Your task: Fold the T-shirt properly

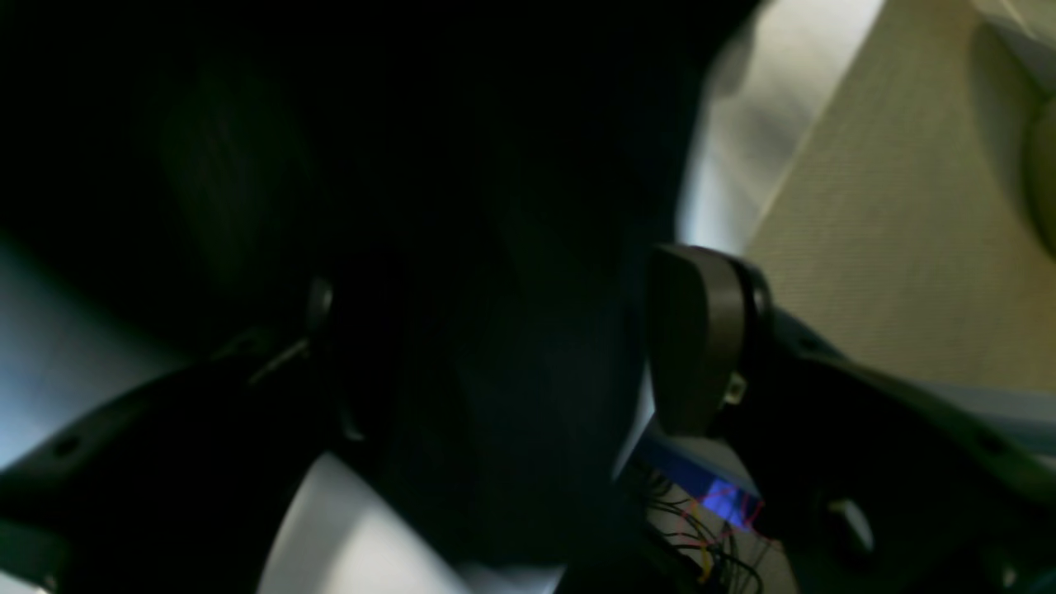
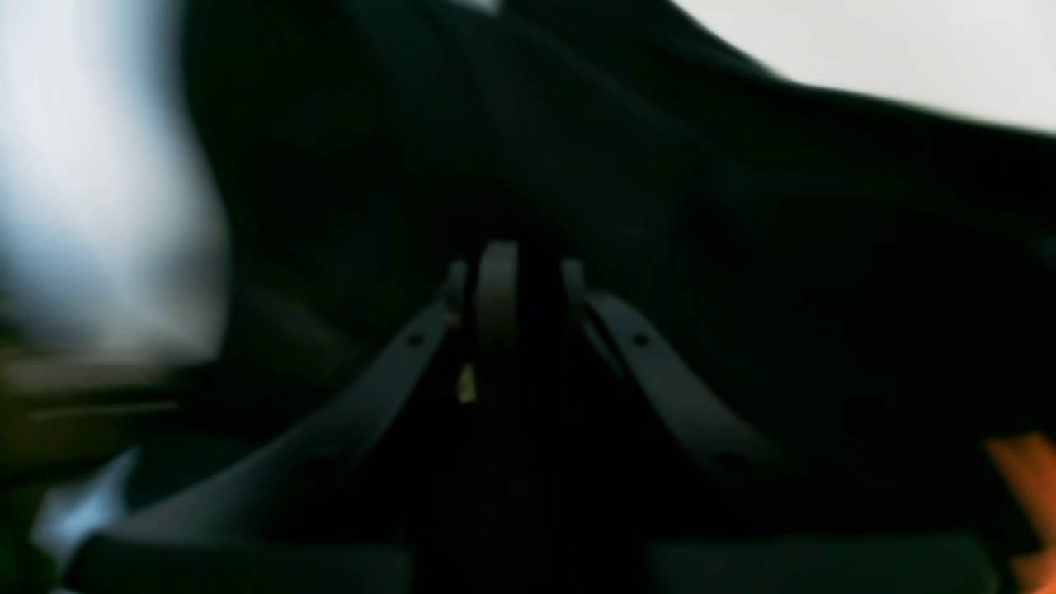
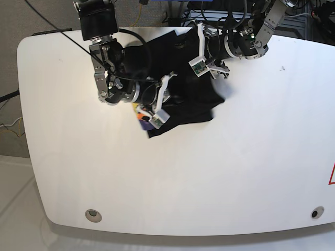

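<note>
The black T-shirt (image 3: 183,104) lies crumpled on the far middle of the white table (image 3: 209,183). A bit of its orange and purple print (image 3: 140,112) shows at its left edge, and orange print (image 2: 1015,470) also shows in the right wrist view. My right gripper (image 3: 162,99) sits on the shirt's left part. Up close, this gripper (image 2: 528,276) has its fingers drawn together on black cloth (image 2: 742,247). My left gripper (image 3: 207,57) is over the shirt's far right part. Its jaws (image 1: 503,346) stand wide apart, with dark fabric (image 1: 454,206) hanging between them, unpinched.
Cables and electronics (image 3: 220,15) crowd the table's far edge behind the shirt, and loose wires (image 1: 709,544) show in the left wrist view. Beige carpet (image 1: 907,206) lies beyond the table edge. Two round holes (image 3: 93,213) sit near the front edge.
</note>
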You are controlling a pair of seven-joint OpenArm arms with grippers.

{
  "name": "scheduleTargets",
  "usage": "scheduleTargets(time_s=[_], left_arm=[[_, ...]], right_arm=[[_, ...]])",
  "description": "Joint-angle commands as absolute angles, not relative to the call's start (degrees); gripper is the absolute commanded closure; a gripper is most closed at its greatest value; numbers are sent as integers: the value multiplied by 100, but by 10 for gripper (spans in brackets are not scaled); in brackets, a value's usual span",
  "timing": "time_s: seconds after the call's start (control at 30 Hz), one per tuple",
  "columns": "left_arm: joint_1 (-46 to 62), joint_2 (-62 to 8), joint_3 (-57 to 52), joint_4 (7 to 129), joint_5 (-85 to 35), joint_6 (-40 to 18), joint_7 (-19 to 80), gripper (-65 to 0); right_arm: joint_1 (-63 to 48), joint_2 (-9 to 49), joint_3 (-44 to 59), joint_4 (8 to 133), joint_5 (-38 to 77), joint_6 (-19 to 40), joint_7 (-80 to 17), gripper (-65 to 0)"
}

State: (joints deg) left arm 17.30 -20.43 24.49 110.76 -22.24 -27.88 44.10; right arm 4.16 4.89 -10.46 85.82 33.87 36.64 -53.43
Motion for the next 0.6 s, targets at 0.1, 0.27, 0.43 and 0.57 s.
scheduleTargets(time_s=[0.1,0.27,0.43,0.57], left_arm=[[1848,-2147,2612,11281,-1881,-2773,4243,-428],[1915,-2252,2753,11322,-1634,-2744,4183,-430],[1887,-2333,2746,11264,-1819,-2763,4203,-429],[1780,-2320,2707,11114,-1929,-2777,4210,-430]], right_arm=[[572,605,-1115,8508,3125,3602,-5218,-48],[604,665,-1160,8339,2207,3439,-4813,-49],[510,641,-1181,8318,1854,3476,-4572,-51],[460,635,-1185,8274,1767,3499,-4498,-50]])
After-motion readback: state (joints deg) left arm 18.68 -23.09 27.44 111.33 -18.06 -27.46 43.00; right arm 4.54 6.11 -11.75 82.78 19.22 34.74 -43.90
